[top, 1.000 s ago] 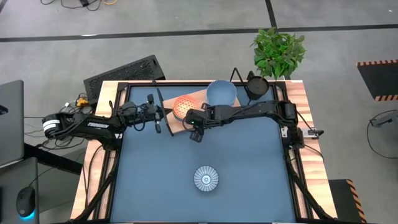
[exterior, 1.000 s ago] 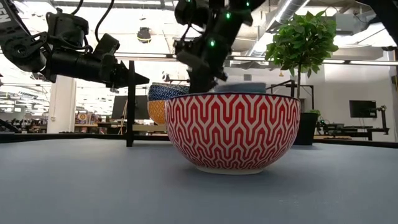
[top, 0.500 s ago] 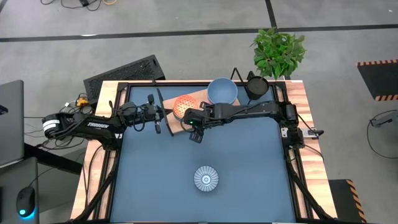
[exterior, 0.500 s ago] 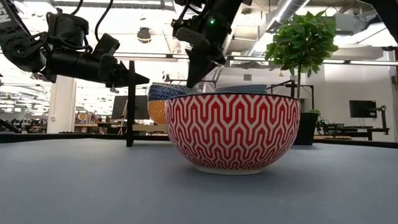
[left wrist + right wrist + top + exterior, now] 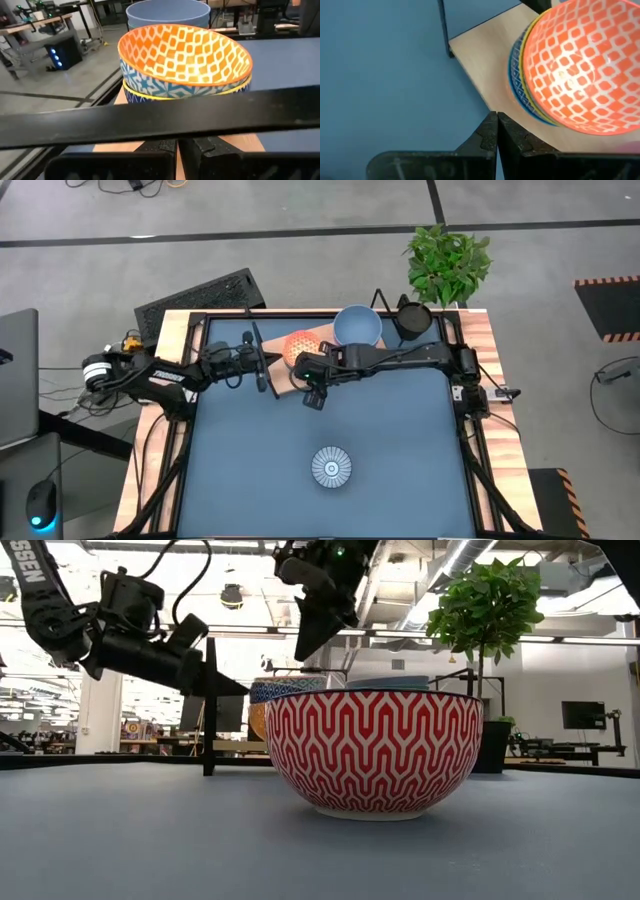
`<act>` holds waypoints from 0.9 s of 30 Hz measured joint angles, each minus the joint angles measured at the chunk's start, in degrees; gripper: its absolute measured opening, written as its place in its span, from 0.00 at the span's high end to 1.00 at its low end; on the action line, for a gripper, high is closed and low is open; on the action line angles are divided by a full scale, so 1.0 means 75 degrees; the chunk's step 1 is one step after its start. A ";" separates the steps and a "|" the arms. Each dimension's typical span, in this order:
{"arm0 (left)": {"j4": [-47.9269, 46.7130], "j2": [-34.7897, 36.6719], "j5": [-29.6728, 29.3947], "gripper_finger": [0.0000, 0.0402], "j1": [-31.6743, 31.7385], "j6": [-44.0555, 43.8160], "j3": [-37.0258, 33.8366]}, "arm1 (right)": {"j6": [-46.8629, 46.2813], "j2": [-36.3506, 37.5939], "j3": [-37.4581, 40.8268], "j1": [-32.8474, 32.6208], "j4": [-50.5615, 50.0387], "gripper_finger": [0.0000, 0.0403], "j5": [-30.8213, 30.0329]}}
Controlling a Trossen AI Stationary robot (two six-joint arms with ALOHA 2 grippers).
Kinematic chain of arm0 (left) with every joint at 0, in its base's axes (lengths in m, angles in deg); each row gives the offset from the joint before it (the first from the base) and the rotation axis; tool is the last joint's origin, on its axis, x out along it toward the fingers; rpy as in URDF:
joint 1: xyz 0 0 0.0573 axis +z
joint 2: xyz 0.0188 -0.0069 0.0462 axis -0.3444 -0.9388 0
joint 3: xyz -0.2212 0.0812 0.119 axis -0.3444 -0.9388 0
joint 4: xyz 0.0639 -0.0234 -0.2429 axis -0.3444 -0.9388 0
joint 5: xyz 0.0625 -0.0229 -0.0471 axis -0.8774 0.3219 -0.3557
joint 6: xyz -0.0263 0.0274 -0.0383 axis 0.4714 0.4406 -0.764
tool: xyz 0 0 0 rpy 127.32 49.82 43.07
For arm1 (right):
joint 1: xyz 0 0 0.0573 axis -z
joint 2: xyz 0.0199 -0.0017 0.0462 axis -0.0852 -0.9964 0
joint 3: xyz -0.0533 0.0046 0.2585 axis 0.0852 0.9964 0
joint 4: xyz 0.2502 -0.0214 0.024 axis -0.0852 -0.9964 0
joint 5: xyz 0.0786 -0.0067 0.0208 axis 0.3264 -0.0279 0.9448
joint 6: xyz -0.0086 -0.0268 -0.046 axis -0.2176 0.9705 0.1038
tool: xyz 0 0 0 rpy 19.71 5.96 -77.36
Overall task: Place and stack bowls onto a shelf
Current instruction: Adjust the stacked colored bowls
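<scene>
The orange-patterned bowl sits nested in a blue-patterned one on the light-wood shelf. The plain grey-blue bowl stands on the shelf beside this stack. The bowl striped inside and red-patterned outside rests on the blue mat. My left gripper is shut at the shelf's left end, and the black frame bar crosses over its fingertips. I cannot tell whether it touches the bar. My right gripper is shut and raised above the shelf's near edge, beside the stack.
A small black pot and a potted plant stand at the table's far right corner. The shelf's upright black post is close to my left gripper. The blue mat spreads around the striped bowl.
My right gripper has risen from beside the bowl stack and stays shut. My left gripper has moved a little toward the shelf and tipped its fingers downward.
</scene>
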 joint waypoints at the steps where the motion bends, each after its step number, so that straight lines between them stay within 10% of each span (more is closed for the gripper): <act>1: -0.0016 -0.0019 0.0001 1.00 -0.0001 -0.0040 0.0002 | 0.0028 0.0000 -0.0009 -0.0015 -0.0020 0.93 -0.0007; 27: 0.0470 -0.0003 0.0121 1.00 -0.0133 -0.0246 -0.0060 | 0.1639 -0.0188 -0.0012 0.1880 0.2119 0.94 -0.0416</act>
